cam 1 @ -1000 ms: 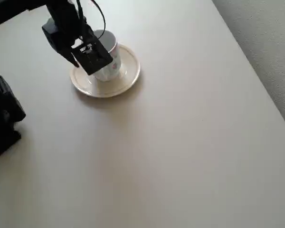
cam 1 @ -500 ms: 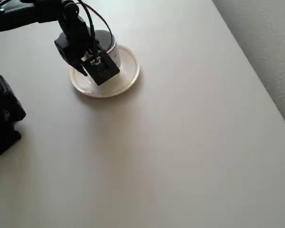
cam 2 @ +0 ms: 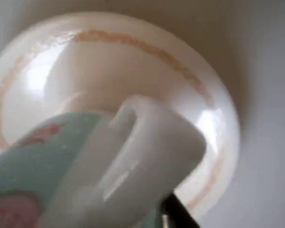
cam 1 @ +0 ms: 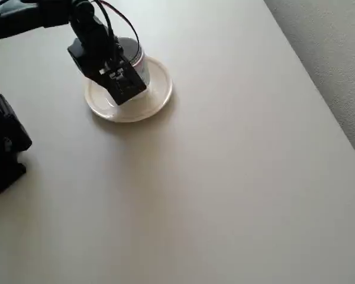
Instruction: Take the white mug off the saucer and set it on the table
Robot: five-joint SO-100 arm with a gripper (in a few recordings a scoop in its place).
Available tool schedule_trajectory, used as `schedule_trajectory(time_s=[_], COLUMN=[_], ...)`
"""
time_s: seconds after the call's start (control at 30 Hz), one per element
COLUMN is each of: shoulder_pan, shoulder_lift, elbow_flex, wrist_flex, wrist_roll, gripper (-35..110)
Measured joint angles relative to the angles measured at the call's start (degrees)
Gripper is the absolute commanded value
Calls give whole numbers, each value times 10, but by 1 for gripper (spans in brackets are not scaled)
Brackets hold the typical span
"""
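- Counter (cam 1: 225, 177): beige, bare ground to the right for set-down
- Saucer (cam 1: 157, 97): upper left, carries the mug
- Mug (cam 1: 136, 56): on saucer; handle (cam 2: 147, 152) close in wrist view
- Pincer (cam 1: 121, 83): over mug for lifting; grip cannot tell

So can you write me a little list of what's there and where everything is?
mug: white mug standing on the saucer, teal and pink print
saucer: saucer near the table's far left in the overhead view
end effector: end effector right at the mug; grip cannot be told
table: table, plain beige
floor: grey floor at right
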Motion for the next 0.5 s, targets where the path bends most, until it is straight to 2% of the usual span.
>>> schedule_trajectory(time_s=[0.2,0.37,0.5], shoulder_pan=[26,87,148], shoulder_lift=[112,164,178], elbow_flex=[-3,-81,-97], wrist_flex=[46,146,171], wrist_roll=[-2,-65,-134], gripper=[-2,-2,-2])
